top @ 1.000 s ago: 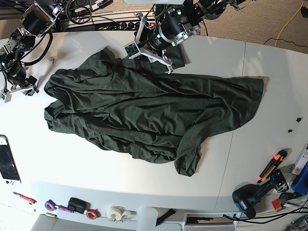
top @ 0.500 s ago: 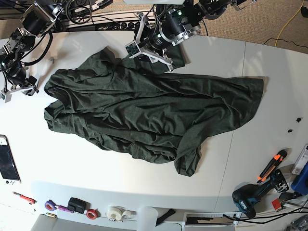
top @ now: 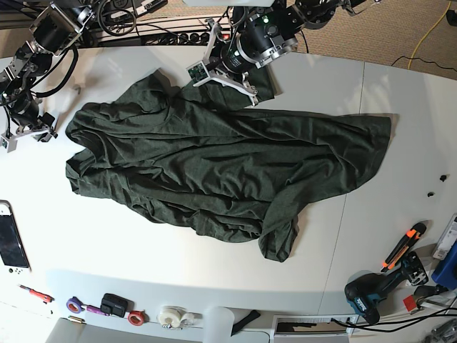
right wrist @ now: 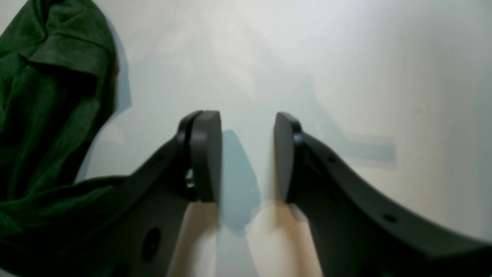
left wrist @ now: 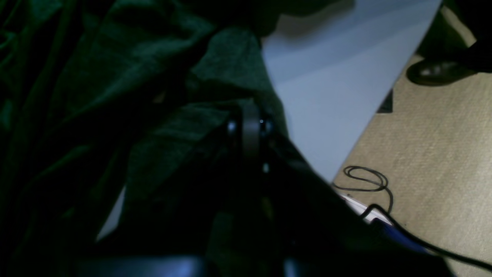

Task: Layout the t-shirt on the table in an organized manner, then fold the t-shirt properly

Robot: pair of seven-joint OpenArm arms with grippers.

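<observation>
The dark olive t-shirt (top: 214, 164) lies crumpled across the white table (top: 371, 107), one sleeve toward the front and the hem to the right. My left gripper (top: 218, 86) is at the shirt's far edge. In the left wrist view its fingers (left wrist: 248, 127) are pressed together with t-shirt (left wrist: 96, 96) fabric bunched around them, beside bare table (left wrist: 326, 77). My right gripper (top: 28, 134) hovers at the table's left side. In the right wrist view the right gripper (right wrist: 248, 157) stands open over bare table (right wrist: 346, 57), with the t-shirt (right wrist: 46, 96) off to its left, apart from it.
Along the front edge are a blue drill (top: 371, 296), an orange-handled cutter (top: 405, 245), tape rolls (top: 175, 316) and a white handheld device (top: 11, 239). Cables run along the back. A black cable (left wrist: 365, 179) lies on the floor past the table's edge.
My left gripper has closed on fabric at the shirt's far edge and shifted slightly. The right arm and most of the shirt have not moved.
</observation>
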